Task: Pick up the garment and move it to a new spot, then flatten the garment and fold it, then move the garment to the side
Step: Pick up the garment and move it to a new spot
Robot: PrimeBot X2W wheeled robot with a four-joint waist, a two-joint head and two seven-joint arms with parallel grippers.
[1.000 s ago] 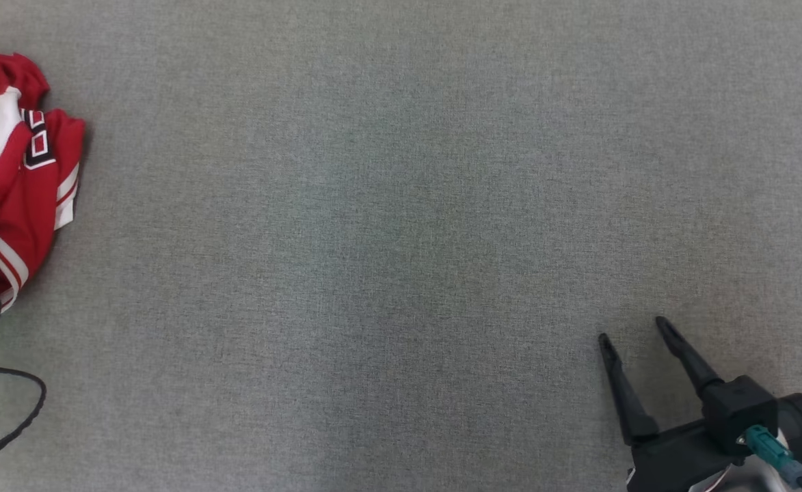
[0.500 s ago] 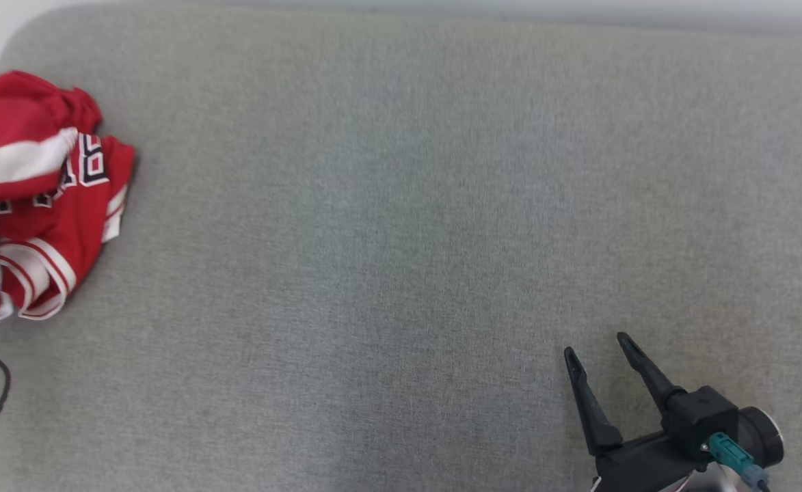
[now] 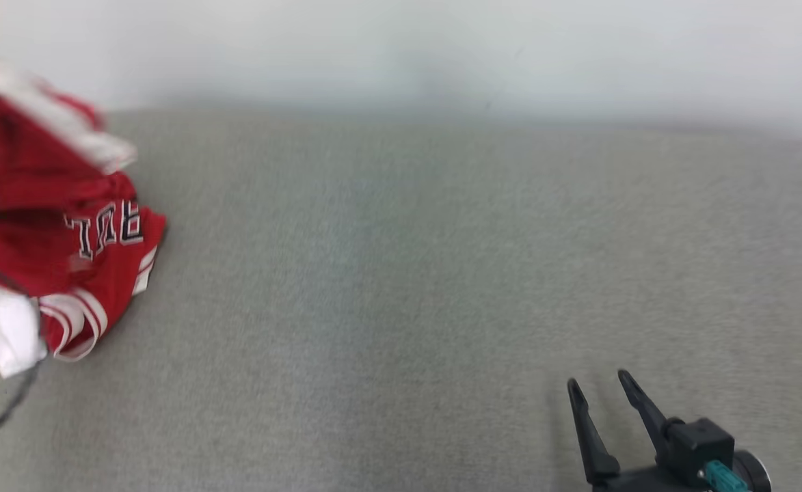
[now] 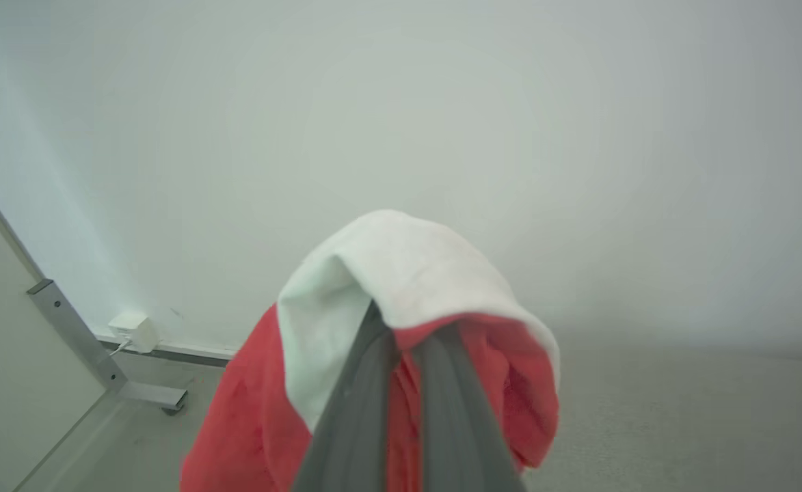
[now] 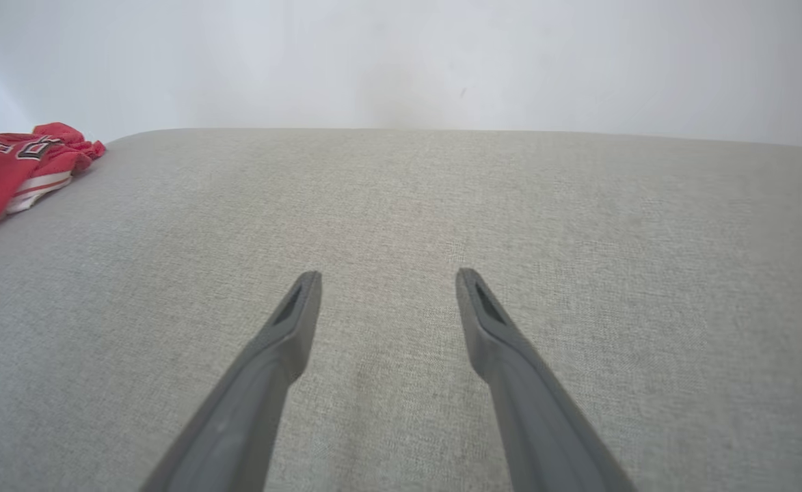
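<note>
Long tapered black jaws on the right gripper (image 3: 597, 380), blocky black housing (image 3: 696, 441), teal connector (image 3: 718, 473).

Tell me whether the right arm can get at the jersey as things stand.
Perhaps, with a long stretch across. The right tool sits open at the lower right, and the jersey is far to the left, gripped by the left tool. Bare grey surface lies between them, so nothing blocks the way.

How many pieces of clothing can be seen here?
1. The red and white garment is bunched at the left end of the grey surface, part of it pinched in the left gripper. Another could be hidden beneath it.
</note>
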